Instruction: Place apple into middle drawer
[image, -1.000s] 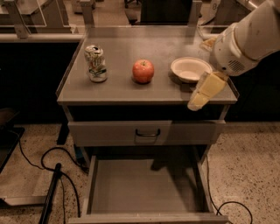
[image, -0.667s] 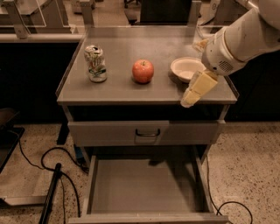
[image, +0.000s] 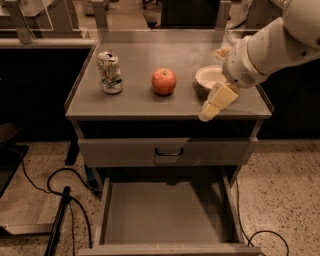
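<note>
Countertop (image: 135, 106), gripper (image: 206, 114) perhaps touching bowl (image: 208, 76)

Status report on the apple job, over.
Gripper at countertop front right, apart from apple. Apple on top, between can and bowl. Middle drawer open below. Nothing between gripper and apple.

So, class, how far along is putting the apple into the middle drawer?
Done: the middle drawer stands pulled out, floor bare. In hand: the gripper hangs at the front edge of the cabinet top, right of the apple, apart from it. Left: grasp the apple and lower it in.
</note>
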